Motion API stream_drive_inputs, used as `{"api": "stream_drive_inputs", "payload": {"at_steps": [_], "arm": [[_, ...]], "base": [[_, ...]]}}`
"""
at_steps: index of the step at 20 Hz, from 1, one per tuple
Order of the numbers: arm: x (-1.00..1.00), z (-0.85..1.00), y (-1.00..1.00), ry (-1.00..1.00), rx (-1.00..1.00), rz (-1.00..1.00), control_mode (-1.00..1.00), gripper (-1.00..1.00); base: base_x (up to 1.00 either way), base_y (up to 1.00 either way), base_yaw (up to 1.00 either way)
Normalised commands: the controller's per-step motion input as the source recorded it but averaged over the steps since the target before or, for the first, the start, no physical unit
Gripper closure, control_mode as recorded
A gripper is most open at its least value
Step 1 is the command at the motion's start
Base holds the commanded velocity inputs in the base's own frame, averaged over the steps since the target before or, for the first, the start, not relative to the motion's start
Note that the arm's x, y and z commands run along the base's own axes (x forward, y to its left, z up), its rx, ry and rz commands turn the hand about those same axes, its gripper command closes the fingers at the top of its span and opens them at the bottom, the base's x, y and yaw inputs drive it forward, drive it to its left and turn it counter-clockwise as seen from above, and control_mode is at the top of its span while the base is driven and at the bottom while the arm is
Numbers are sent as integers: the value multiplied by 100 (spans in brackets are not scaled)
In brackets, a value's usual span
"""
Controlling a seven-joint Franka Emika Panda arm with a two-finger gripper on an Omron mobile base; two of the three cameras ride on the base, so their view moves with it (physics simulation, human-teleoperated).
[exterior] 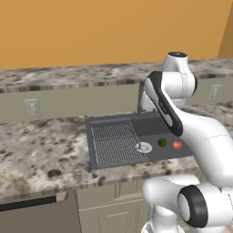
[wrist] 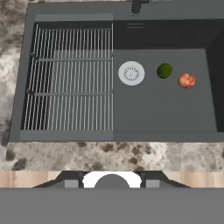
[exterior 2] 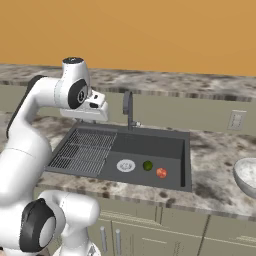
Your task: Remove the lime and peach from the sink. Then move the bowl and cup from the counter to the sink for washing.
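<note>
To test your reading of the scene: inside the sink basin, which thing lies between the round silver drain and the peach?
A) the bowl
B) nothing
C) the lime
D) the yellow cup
C: in the hand view the lime sits on the sink floor, drain one side, peach the other.

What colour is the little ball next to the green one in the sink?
Orange-red with a paler patch: the small round peach, clearest in the hand view.

Flat, even rendered light, bright throughout, with no glare and no hard cast shadows. The sink [wrist: 166, 109] shades darker along its far and right inner walls. Textures on the speckled tabletop [exterior: 41, 150] look soft and slightly blurred; edges show no distortion.
</note>
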Motion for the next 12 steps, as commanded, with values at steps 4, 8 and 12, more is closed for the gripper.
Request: {"api": "stream_drive_inputs", "payload": {"at_steps": [4,8,12], "arm": [[-1,0,0,0,0,0,-100,-100],[-9,0,-1,-7,0,0,-100,-100],[-23,0,-11,-6,1,-1,-100,-100]], "base": [[0,0,0],[0,0,0],[0,0,0]]}}
